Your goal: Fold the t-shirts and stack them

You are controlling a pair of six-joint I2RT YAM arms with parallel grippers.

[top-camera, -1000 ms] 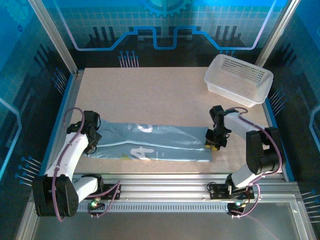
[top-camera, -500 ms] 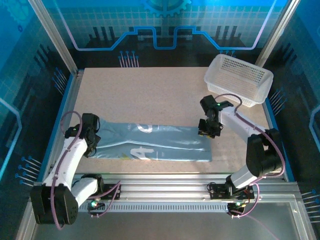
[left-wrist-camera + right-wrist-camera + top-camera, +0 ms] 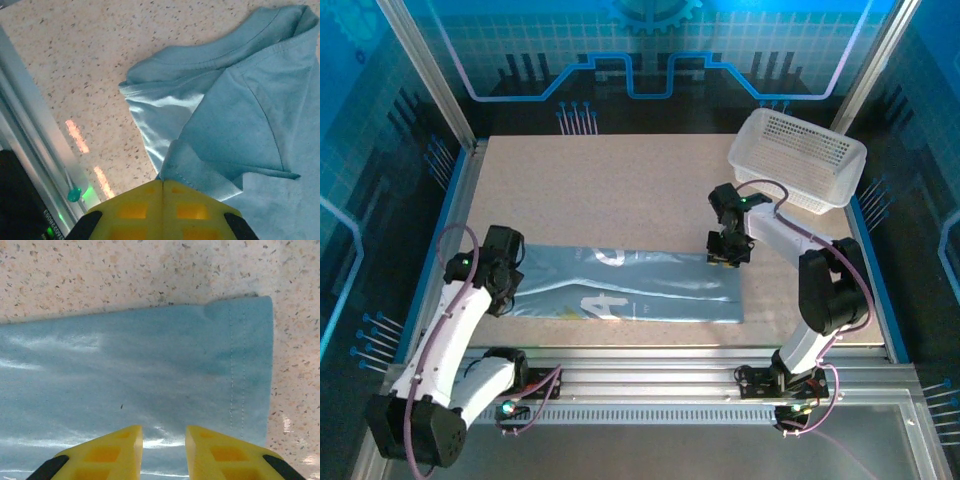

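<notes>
Note t-shirt [image 3: 620, 285] folded to long strip across near table [image 3: 620, 190], basket [image 3: 798, 160] well apart, far right. Hold left gripper empty above sleeve-end fold, fingers fully together. Lower right gripper [image 3: 163, 440], fingers narrowly apart and empty above far hem corner. Straddle edge, catch every layer. Lift both ends level, fold right end toward left without slack.

Speckled beige tabletop [image 3: 620, 190], walled by blue circuit-print panels [image 3: 650, 55] far, left and right. Aluminium posts [image 3: 425, 72] at far corners, slotted metal rail [image 3: 650, 410] along near edge. Pink light glints [image 3: 77, 136] on tabletop at left.
</notes>
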